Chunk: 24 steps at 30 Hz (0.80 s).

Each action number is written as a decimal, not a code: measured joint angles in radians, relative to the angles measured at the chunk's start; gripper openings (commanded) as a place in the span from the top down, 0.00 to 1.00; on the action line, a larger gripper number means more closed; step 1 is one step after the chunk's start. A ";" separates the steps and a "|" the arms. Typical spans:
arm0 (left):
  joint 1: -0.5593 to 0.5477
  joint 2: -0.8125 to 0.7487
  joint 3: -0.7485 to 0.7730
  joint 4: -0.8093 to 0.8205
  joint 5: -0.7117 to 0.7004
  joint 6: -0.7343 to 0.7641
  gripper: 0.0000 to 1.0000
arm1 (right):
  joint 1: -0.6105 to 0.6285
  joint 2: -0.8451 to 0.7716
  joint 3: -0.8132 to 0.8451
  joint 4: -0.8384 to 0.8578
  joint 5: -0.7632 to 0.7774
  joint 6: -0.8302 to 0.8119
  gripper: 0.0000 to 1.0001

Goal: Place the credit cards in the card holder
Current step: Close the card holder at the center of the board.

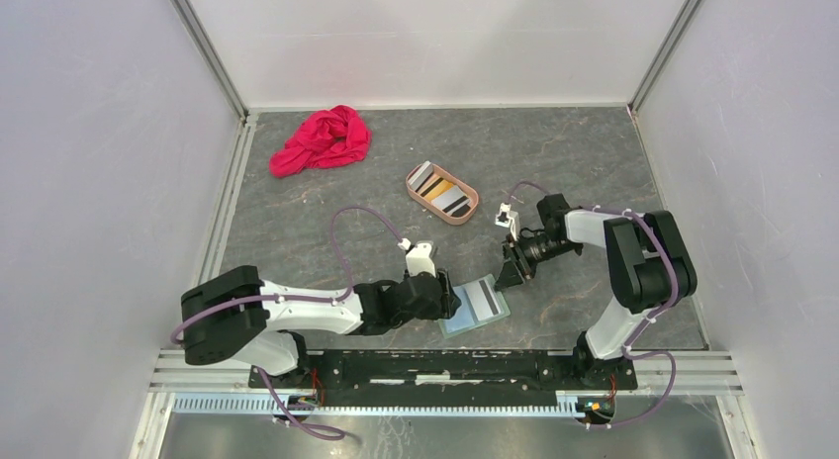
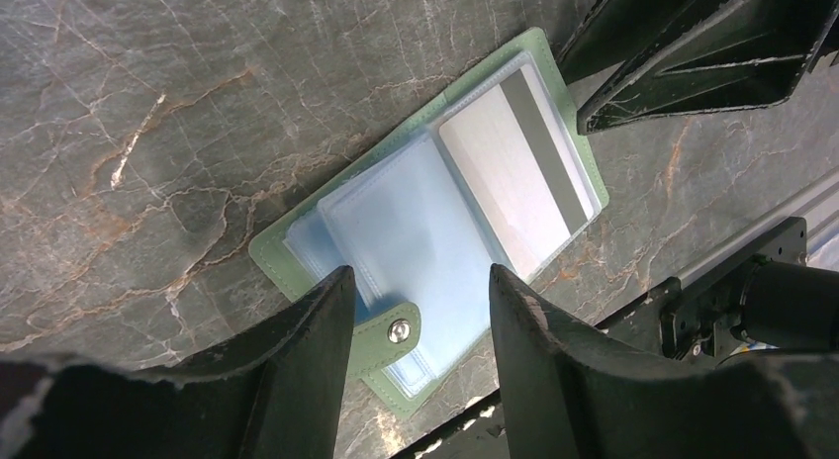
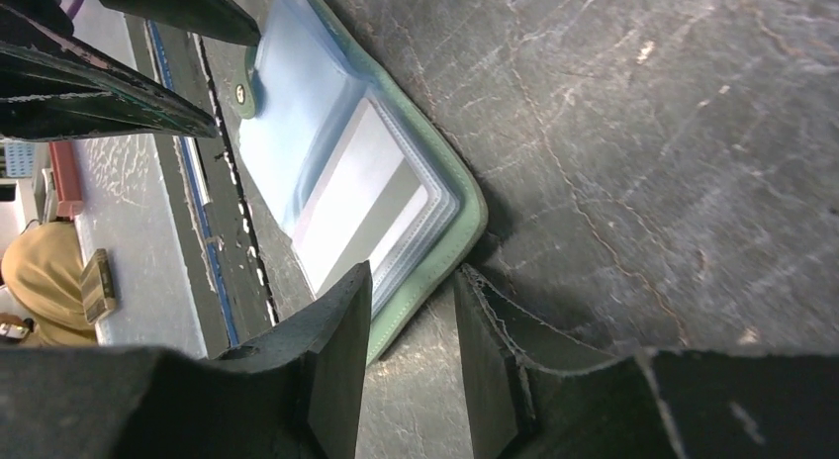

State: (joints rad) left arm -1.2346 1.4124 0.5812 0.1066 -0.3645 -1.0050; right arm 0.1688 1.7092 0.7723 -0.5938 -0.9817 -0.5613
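On the table (image 1: 594,162), by its front edge, the open card holder (image 2: 386,222) lies flat. The left gripper (image 2: 420,276) and right gripper (image 3: 414,276) stand half open at its ends (holding nothing). A bump could push the striped card (image 2: 514,172) out.

The tabletop (image 1: 594,162) looks like dark grey stone-patterned laminate, matt, veined with pale and rusty cracks. The card holder (image 2: 396,222) has a smooth, sage-green, leather-like cover, a small shiny metal snap (image 2: 400,329) on its tab, and glossy, light blue clear-plastic sleeves inside. The credit card (image 2: 505,177) in one sleeve is smooth plastic, silvery white with a darker grey stripe. The left tool (image 2: 420,281) and the right tool (image 3: 413,276) have matt black plastic fingers with rough, frayed edges. Near the tabletop's far left corner lies a soft, crumpled red cloth (image 1: 322,140). The oval tray (image 1: 477,196) looks smooth and pinkish-tan.
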 measured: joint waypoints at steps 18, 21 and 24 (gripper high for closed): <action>0.005 0.084 0.000 0.082 0.034 0.000 0.39 | 0.014 0.075 0.025 -0.001 -0.013 0.024 1.00; 0.005 0.061 -0.014 0.082 0.029 0.000 0.30 | 0.000 0.074 0.026 -0.010 -0.019 0.009 1.00; 0.005 -0.023 -0.041 0.067 0.010 0.010 0.17 | -0.027 0.066 0.026 -0.027 -0.019 -0.016 1.00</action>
State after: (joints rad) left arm -1.2297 1.3891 0.5400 0.1734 -0.3542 -0.9951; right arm 0.1413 1.7752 0.7979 -0.6205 -1.0012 -0.5774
